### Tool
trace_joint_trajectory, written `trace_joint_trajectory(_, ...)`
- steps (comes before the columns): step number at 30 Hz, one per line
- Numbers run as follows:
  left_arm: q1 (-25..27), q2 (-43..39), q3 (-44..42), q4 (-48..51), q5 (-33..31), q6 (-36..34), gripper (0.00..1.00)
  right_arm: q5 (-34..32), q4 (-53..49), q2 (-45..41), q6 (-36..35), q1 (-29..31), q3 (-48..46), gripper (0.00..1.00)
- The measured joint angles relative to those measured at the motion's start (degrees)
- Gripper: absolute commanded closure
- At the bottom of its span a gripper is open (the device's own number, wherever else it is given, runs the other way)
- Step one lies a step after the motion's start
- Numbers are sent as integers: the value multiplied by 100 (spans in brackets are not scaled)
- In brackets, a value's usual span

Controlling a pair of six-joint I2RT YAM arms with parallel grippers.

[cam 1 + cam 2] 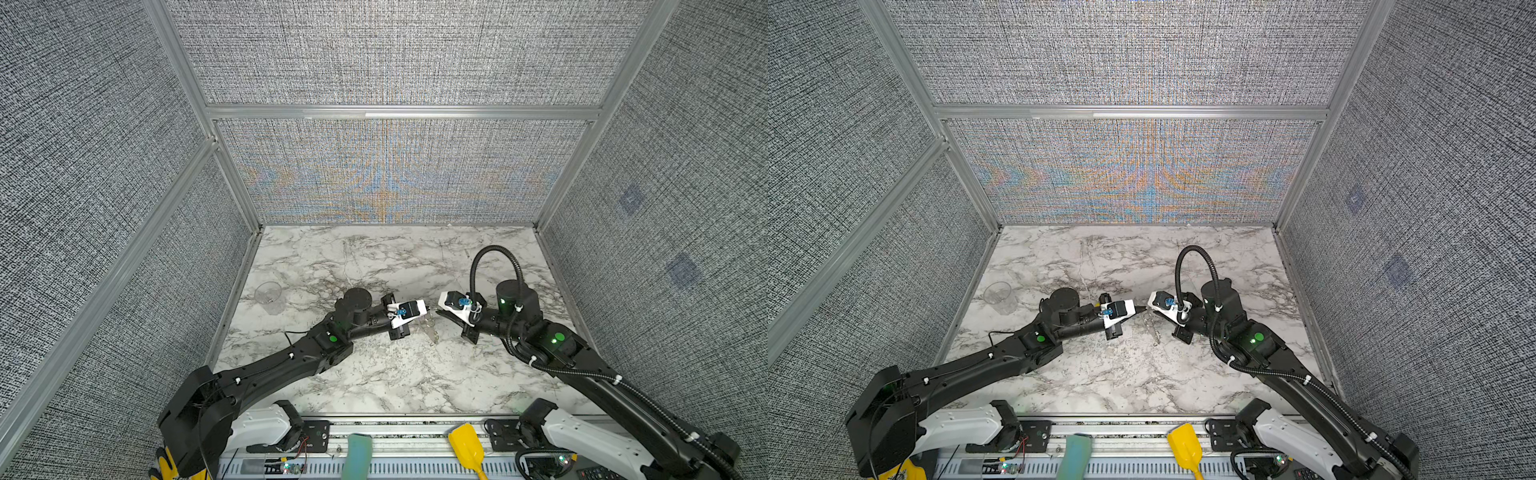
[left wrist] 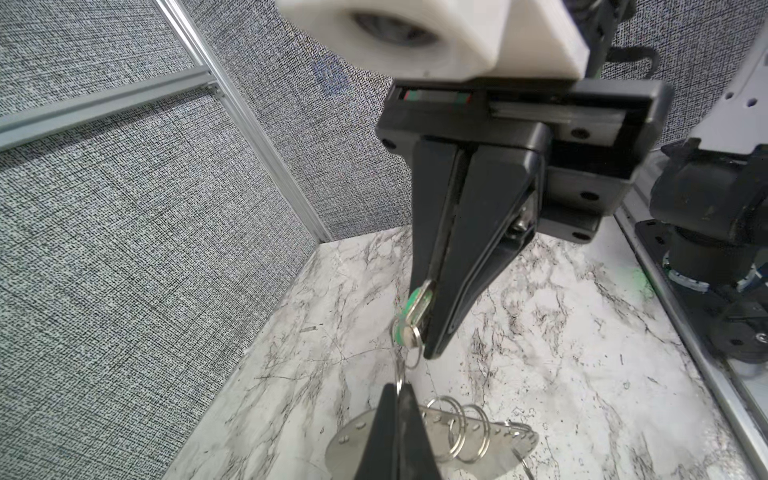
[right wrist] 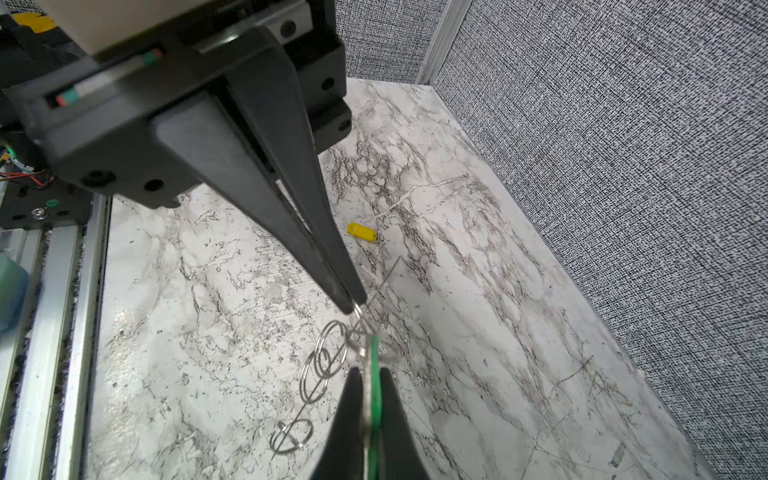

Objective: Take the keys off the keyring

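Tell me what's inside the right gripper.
The green tag is pinched in the right gripper, its ringed end sticking out. The rest of the tag cannot be seen; the fingers cover it.

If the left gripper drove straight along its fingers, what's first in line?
Most likely the green key tag, clamped in the right gripper that faces it tip to tip; exact depth unclear.

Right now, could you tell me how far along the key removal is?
Done: yellow key lies loose on the table. In hand: right tool grips the green key, left tool pinches the keyring. Left: green key seems still linked; slide it off.
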State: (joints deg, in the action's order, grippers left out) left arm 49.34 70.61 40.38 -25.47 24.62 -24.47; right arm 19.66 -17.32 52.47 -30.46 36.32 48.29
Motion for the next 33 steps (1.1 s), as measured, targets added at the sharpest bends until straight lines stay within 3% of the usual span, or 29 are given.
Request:
trace_joint_trajectory(17,-234,122,208,271,474,400,100,-37,-348,251,-509,98,356,100)
trace_joint_trajectory(19,-280,92,210,306,540,433,86,-26,-348,273,-544,101,361,100)
trace_joint_trajectory(23,-337,20,205,573,485,455,70,50,-350,293,-588,107,380,100)
trace_joint_trajectory(33,-367,-319,83,739,330,411,63,142,-472,404,-774,98,588,100)
